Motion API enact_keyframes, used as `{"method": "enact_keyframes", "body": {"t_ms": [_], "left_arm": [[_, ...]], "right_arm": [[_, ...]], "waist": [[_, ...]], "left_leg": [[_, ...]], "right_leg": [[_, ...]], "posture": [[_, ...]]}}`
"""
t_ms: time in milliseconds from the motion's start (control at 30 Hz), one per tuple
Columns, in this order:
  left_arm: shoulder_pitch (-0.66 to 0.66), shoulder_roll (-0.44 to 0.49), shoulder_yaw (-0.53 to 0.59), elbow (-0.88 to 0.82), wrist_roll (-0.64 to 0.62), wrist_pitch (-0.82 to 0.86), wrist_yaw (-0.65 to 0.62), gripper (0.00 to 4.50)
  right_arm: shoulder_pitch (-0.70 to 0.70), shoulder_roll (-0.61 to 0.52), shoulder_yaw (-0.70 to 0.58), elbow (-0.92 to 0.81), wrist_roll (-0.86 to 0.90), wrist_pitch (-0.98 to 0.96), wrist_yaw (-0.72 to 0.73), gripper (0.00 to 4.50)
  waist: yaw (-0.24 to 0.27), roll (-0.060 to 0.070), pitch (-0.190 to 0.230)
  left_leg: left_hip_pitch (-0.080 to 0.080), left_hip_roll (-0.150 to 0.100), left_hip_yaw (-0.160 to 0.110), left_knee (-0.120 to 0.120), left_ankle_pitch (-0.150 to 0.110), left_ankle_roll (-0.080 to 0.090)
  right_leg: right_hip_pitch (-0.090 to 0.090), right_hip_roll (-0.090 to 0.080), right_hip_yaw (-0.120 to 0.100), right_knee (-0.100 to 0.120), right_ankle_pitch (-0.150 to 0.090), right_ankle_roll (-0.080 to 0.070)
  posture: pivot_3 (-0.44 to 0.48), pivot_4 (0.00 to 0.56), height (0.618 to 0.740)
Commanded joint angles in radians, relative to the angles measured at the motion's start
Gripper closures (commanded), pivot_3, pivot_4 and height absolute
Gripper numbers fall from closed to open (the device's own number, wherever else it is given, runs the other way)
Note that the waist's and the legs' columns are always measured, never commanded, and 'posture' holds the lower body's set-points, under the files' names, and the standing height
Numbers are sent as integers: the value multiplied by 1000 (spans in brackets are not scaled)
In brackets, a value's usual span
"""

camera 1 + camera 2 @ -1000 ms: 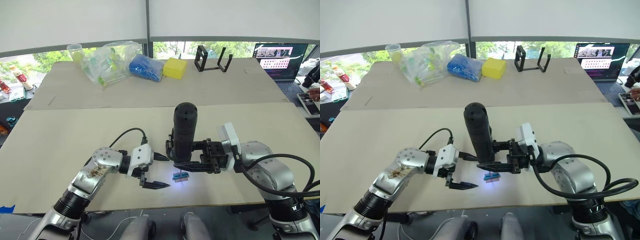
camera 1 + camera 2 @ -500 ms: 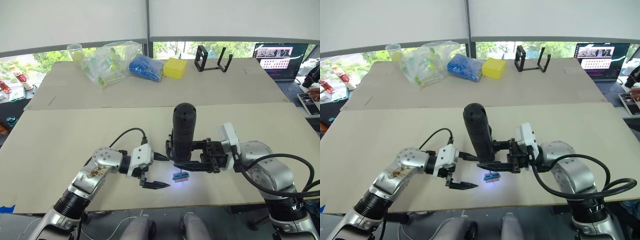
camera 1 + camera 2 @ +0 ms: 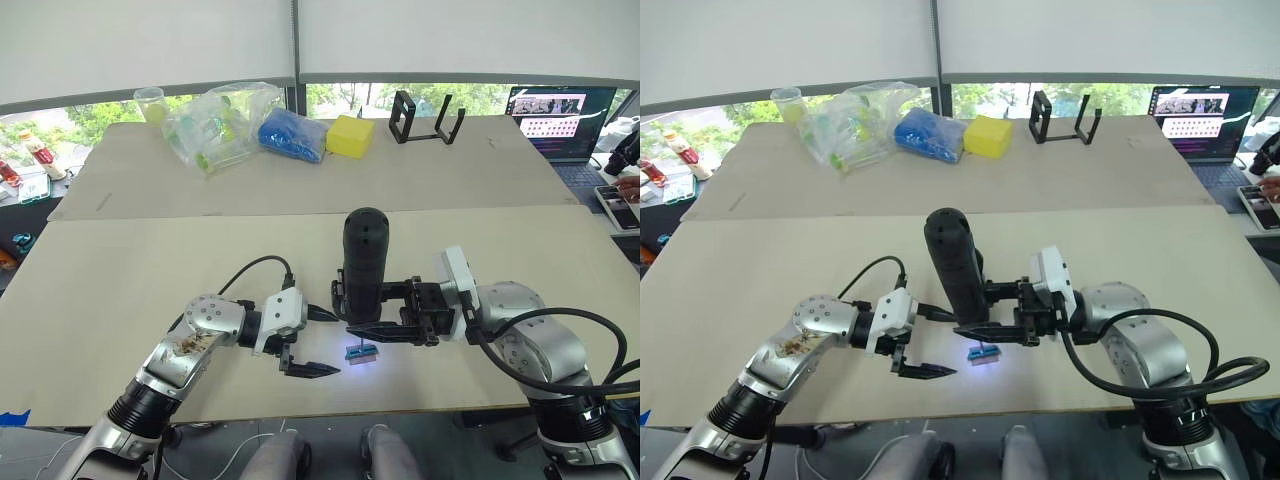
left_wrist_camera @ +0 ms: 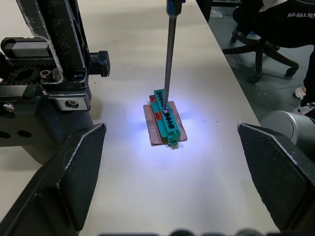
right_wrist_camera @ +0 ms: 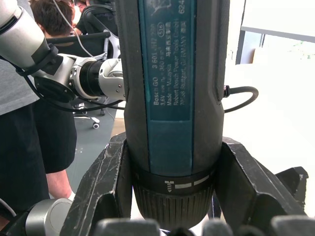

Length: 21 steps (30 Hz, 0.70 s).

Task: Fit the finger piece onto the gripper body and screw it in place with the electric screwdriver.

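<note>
The electric screwdriver (image 3: 364, 262) is dark blue-black with a teal label panel printed in light lettering, and a thin silvery bit (image 4: 169, 46). Below the bit, a small green block (image 4: 166, 118) with red marks lies on a brown card, in a pool of bluish-white light. The table (image 3: 150, 270) is pale beige. At its far side lie a clear plastic bag (image 3: 215, 122), a blue bundle (image 3: 292, 134), a yellow block (image 3: 350, 136) and a black stand (image 3: 428, 118). The arms are silver-grey with white and black parts.
</note>
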Motion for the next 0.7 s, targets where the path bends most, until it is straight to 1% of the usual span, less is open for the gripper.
{"method": "enact_keyframes", "body": {"t_ms": [33,700], "left_arm": [[-7,-2,5,-19,-3,-21,-2,0],[-5,-1,4,-13,-2,-32,-2,0]], "right_arm": [[-20,5,-11,-40,38,-5,1,2576],[-2,5,-4,-38,25,-28,10,2576]], "waist": [[0,0,0],[0,0,0]], "left_leg": [[0,0,0,0,0,0],[0,0,0,0,0,0]], "right_leg": [[0,0,0,0,0,0],[0,0,0,0,0,0]], "posture": [[0,150,737],[0,150,737]]}}
